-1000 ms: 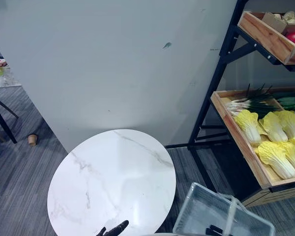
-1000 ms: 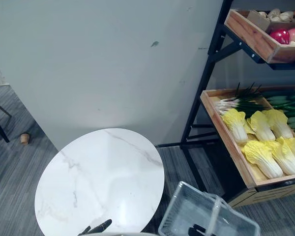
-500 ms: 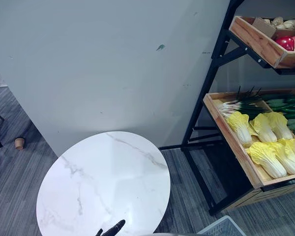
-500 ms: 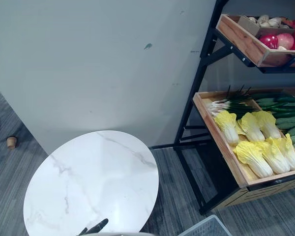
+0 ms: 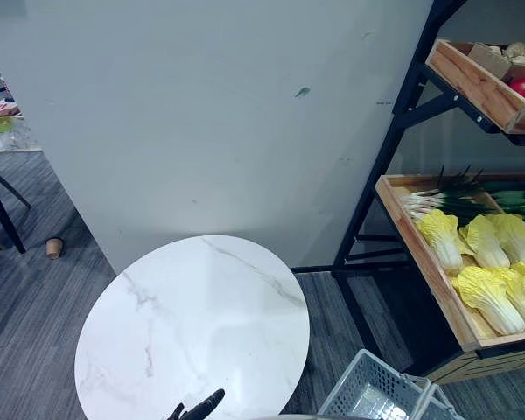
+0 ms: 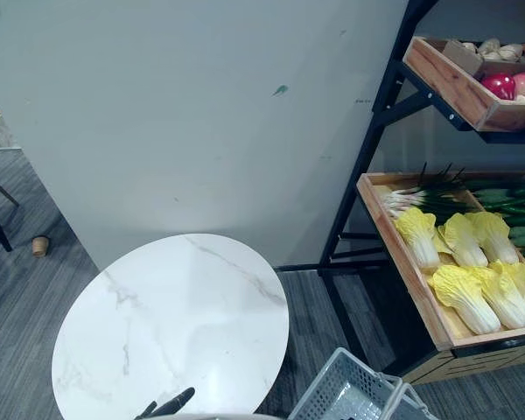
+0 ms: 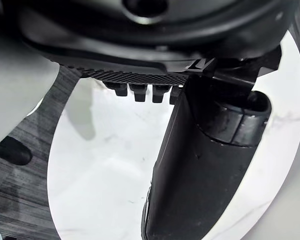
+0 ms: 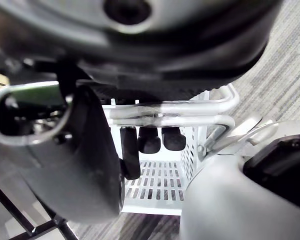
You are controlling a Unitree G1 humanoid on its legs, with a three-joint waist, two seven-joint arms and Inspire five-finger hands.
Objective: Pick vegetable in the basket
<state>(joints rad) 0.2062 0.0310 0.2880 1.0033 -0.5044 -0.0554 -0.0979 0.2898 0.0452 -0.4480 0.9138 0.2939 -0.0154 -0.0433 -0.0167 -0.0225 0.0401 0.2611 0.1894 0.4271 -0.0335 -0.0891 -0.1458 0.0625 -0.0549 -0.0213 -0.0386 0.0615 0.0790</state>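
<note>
Again the view swings back; empty grey lattice basket [image 5: 360,391] hangs from clenched right hand [image 8: 149,141]; left hand [image 5: 201,408] slack; yellow leafy cabbages [image 5: 486,297] unpicked.

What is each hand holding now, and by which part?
The right hand has its fingers curled round the basket's wire handle. The left hand holds nothing, open over the table.
</note>
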